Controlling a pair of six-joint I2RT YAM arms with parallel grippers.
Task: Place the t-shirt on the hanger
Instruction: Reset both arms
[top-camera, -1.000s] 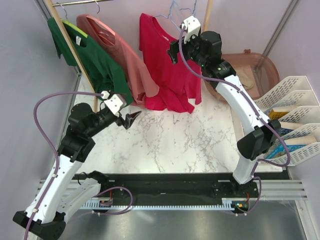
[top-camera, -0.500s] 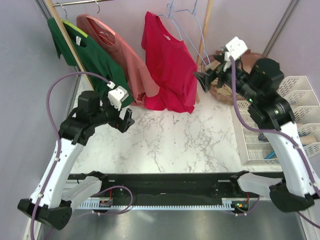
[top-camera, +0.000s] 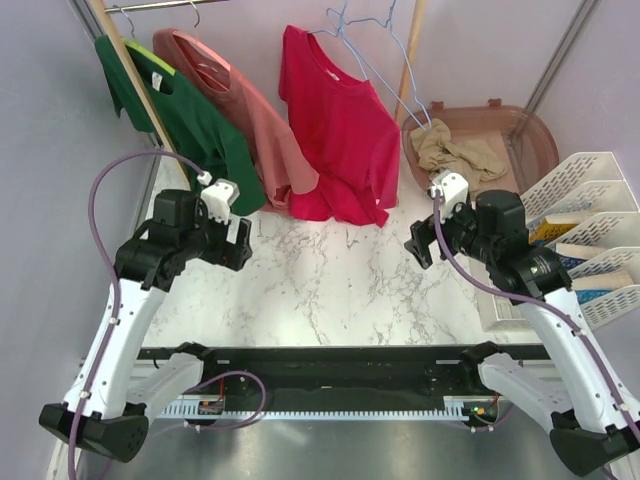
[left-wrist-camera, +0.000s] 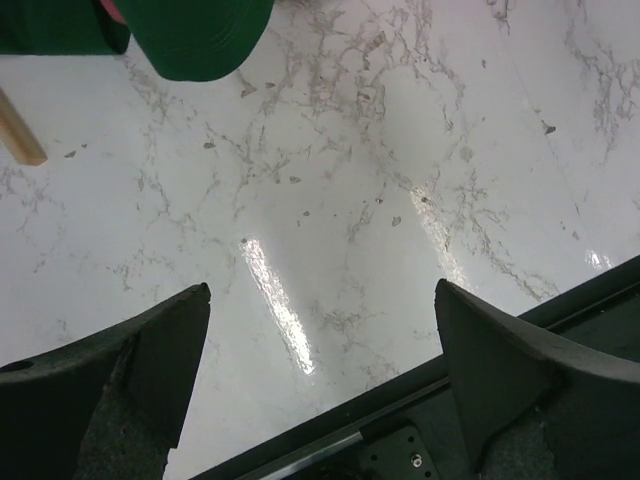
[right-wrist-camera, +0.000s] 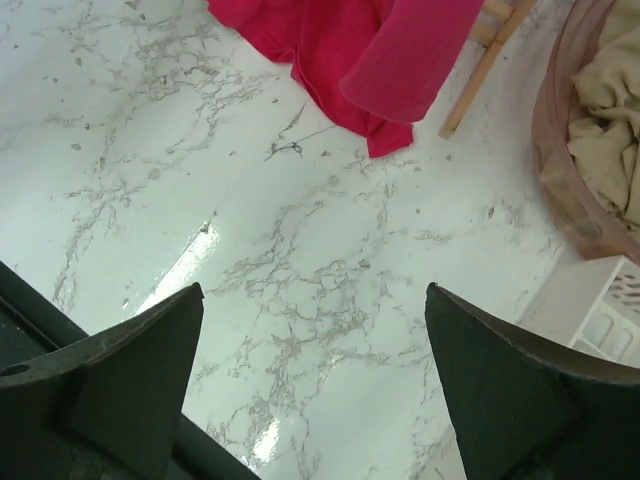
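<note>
T-shirt (top-camera: 335, 130) hangs on hanger (top-camera: 385, 72); L gripper (left-wrist-camera: 320, 290) & R gripper (right-wrist-camera: 312, 290) both spread, empty, over table (top-camera: 330, 290)

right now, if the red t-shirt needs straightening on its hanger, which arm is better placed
Right. The right claw is open and nearer the t-shirt, whose hem shows in its wrist view. The left claw faces the green shirt instead.

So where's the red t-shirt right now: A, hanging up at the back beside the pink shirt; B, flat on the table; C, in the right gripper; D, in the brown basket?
A: the t-shirt hangs with the hanger at its neck; left gripper and right gripper are open, empty.
</note>
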